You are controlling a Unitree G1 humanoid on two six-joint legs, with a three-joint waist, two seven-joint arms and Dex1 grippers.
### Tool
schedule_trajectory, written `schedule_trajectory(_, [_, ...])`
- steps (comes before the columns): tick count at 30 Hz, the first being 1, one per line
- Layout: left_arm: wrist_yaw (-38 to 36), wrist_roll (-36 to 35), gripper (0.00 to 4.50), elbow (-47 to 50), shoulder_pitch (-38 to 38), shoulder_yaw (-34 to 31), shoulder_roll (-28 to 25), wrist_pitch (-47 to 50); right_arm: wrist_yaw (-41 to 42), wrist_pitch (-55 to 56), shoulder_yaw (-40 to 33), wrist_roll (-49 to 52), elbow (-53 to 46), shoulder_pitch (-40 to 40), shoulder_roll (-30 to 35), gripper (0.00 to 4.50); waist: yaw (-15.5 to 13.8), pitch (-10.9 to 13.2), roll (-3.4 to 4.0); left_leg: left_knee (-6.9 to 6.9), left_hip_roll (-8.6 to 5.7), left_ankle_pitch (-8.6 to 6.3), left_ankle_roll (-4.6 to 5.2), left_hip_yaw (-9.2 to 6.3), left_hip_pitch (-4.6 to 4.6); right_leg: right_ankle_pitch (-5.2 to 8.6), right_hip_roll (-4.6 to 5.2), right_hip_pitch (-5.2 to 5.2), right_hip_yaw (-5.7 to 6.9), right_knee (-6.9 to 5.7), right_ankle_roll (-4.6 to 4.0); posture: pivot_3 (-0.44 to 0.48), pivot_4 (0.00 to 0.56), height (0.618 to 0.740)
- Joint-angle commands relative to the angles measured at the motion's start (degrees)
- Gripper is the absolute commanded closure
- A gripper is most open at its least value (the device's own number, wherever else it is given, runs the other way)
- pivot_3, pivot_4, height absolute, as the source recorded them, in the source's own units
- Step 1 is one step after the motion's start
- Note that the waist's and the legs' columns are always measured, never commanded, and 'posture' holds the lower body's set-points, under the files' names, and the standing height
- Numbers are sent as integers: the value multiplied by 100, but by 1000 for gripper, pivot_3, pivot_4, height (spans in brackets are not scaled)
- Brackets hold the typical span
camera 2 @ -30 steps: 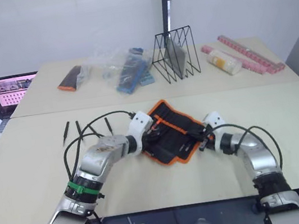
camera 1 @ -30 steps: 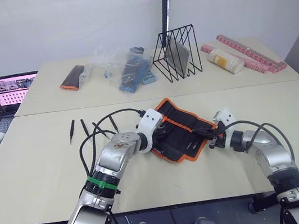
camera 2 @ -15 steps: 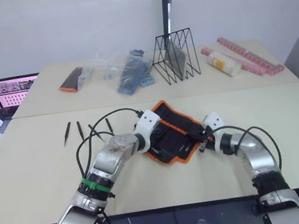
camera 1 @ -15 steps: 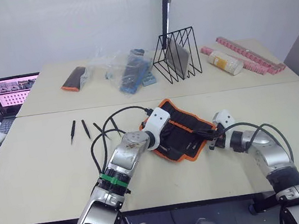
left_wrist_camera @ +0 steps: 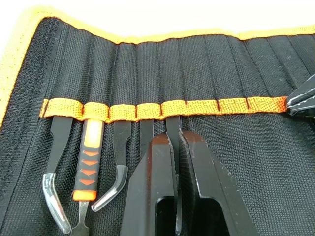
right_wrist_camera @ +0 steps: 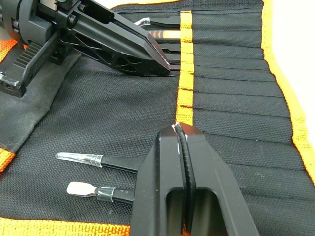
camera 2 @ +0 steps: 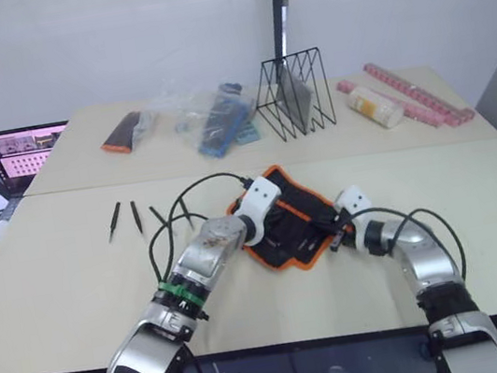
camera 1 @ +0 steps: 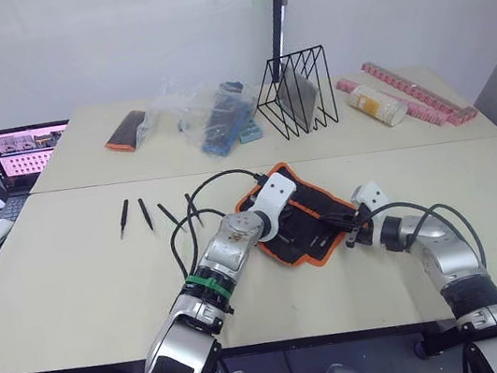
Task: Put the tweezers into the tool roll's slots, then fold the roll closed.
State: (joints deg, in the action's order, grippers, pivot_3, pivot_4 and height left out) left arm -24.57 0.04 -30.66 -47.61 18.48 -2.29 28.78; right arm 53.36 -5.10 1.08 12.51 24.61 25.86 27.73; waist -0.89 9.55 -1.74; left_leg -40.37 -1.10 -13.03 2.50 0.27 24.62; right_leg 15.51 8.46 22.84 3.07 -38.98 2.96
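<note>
Both hands (camera 1: 279, 229) (camera 1: 342, 228) on tool roll (camera 1: 315, 217); four tweezers (camera 1: 124, 218) apparently loose.

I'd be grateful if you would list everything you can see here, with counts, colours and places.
tool roll: one, black with orange trim, open on the near table
loose tweezers: four, black, on the table left of the roll
held tweezers: one, black, at a roll slot
pouch: one, black and orange, far table
plastic bag: one, clear with blue contents, far table
wire rack: one, black, far table
bottle: one, pale, right of the rack
laptop: one, far left
left gripper: black, shut on the held tweezers
right gripper: black, shut, over the roll
</note>
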Motion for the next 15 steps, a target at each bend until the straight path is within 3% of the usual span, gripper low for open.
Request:
schedule_trajectory(1, [-21, 125, 4500, 52, 54, -59, -89, 119, -34, -97, 134, -149, 28, -159, -34, 4447, 10, 0, 0, 0, 0, 0, 0, 0, 0, 0, 0, 1, 0, 0, 0, 0, 150, 685])
schedule_trajectory(2, [-17, 128, 4500, 127, 79, -82, -124, 151, -38, -100, 134, -147, 19, -162, -35, 4447, 18, 0, 1, 1, 1, 0, 0, 0, 0, 0, 0, 3, 0, 0, 0, 0, 150, 685])
schedule_trajectory(7, [-295, 81, 2860, 919, 208, -143, -515, 528, -46, -115, 148, -159, 13, -162, -22, 4500, 63, 0, 1, 9, 1, -1, 1, 2, 5, 0, -1, 18, -2, -5, 0, 0, 150, 685])
schedule_trajectory(15, [-1087, -785, 194, 3001, 278, -1061, -1632, 2186, -9, -186, 178, -147, -104, -195, 37, 4500, 110, 0, 3, 33, -2, -2, 2, 0, 9, -1, -1, 30, -4, -3, -1, 0, 150, 685])
